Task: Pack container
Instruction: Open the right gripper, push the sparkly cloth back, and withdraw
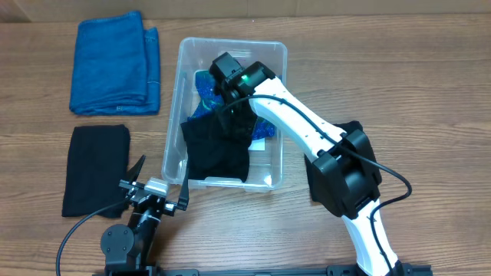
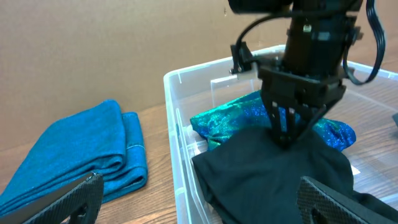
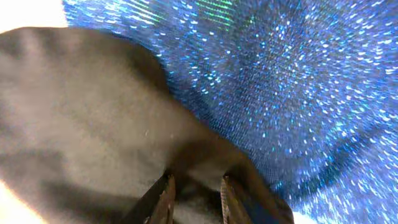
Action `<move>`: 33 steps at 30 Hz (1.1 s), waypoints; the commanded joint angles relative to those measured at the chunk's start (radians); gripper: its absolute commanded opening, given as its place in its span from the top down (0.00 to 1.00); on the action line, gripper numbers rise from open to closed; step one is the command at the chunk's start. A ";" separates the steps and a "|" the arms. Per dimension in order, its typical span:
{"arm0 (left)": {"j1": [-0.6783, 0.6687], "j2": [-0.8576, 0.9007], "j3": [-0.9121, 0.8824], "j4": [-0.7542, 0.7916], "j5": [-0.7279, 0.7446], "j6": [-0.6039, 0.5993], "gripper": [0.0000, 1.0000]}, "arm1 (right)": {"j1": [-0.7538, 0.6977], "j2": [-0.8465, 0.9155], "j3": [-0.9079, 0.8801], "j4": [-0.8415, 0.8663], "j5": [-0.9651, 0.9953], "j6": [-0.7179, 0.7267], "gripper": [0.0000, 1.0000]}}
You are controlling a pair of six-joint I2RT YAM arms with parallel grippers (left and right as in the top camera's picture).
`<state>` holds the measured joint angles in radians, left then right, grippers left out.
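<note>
Overhead view straight down on the whole bench (image 1: 383,77), left wrist view low at the near edge, looking level across toward the container (image 2: 169,99), right wrist view pressed close above the black cloth (image 3: 81,112) and sparkly blue fabric (image 3: 298,74), both cloths shared by all three views

white arm links (image 1: 295,115), black joints (image 1: 345,172), black cables (image 1: 393,178), a green light (image 1: 247,77)

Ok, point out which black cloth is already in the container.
The black cloth at the right gripper, draped in the container over sparkly blue fabric. The other black cloth lies folded outside, to its left.
</note>
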<state>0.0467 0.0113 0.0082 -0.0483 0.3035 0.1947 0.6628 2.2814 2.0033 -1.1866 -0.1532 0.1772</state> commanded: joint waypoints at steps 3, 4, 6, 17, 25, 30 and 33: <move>0.005 -0.006 -0.004 0.000 0.001 0.019 0.00 | 0.003 -0.029 -0.080 0.094 -0.005 0.018 0.73; 0.005 -0.006 -0.004 0.000 0.001 0.019 0.00 | 0.003 -0.029 -0.080 0.108 -0.005 0.017 0.73; 0.005 -0.006 -0.004 0.000 0.001 0.019 0.00 | 0.003 -0.035 -0.069 0.109 -0.004 0.017 0.78; 0.005 -0.006 -0.004 0.000 0.001 0.019 0.00 | -0.145 -0.179 0.131 -0.145 0.288 0.066 0.28; 0.005 -0.006 -0.004 0.000 0.001 0.019 0.00 | -0.220 -0.177 0.006 -0.122 0.211 0.059 0.41; 0.005 -0.006 -0.004 0.000 0.001 0.019 0.00 | -0.220 -0.177 -0.074 -0.096 0.200 0.058 0.43; 0.005 -0.006 -0.004 0.000 0.001 0.019 0.00 | -0.220 -0.177 -0.074 -0.063 0.159 0.058 0.64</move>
<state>0.0467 0.0113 0.0082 -0.0483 0.3035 0.1947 0.4450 2.1132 1.9308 -1.2675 0.0422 0.2356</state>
